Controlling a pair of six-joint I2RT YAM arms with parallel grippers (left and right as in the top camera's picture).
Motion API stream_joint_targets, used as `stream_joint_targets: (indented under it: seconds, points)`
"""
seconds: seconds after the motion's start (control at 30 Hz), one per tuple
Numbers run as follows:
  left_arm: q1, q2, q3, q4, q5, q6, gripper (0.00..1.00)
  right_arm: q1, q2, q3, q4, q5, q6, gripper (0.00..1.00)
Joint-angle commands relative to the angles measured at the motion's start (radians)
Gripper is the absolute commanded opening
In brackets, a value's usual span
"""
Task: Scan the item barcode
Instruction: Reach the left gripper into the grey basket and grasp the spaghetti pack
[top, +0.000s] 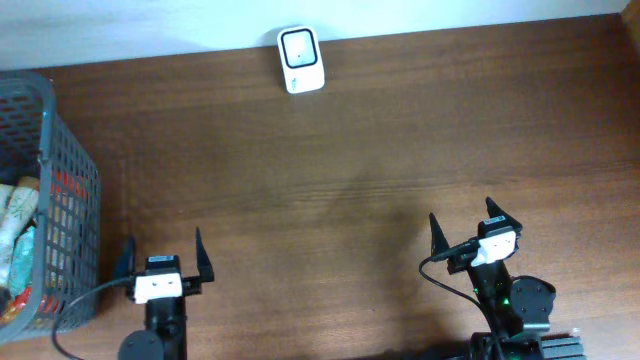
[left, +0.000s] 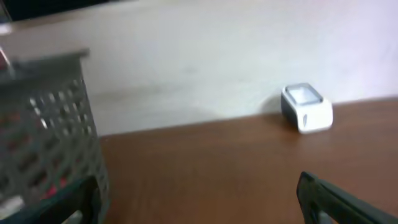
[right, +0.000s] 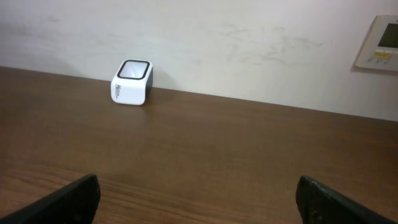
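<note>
Wood table (top: 330, 180) separates far-edge scanner (top: 301, 60) from left end effector (top: 163, 240) and right end effector (top: 461, 212), both spread.

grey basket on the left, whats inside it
The grey basket holds a few packaged items, pale and greenish, with something red showing through the mesh. Its left part runs out of frame and lower layers are covered, so the count and any barcodes cannot be seen.

Honestly nothing's legible here: the scanner (right: 131, 81) has dark print on its side and the wall panel (right: 379, 42) a yellowish strip, both too small to read.
</note>
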Motion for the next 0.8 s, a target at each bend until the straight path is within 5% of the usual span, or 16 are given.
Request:
stream_joint_targets:
  seconds: [0.0, 0.2, 0.53, 0.63, 0.77]
  points:
    - [0.003, 0.159, 0.254, -0.019, -0.004, -0.043, 0.99, -0.006, -0.005, -0.008, -0.001, 0.005, -0.003, 0.99]
    - [0.01, 0.565, 0.796, -0.256, 0.004, -0.042, 0.99, -0.006, -0.005, -0.008, -0.001, 0.005, -0.004, 0.99]
    - [0.081, 1.454, 2.166, -1.283, 0.003, 0.026, 0.99, -0.006, -0.005, -0.008, -0.001, 0.005, -0.003, 0.99]
    - [0.109, 1.578, 2.281, -1.311, -0.155, 0.025, 0.99, -0.006, -0.005, -0.008, -0.001, 0.005, -0.003, 0.99]
    - [0.332, 1.644, 2.28, -1.349, -0.124, -0.102, 0.99, -0.006, -0.005, -0.008, -0.001, 0.005, -0.003, 0.99]
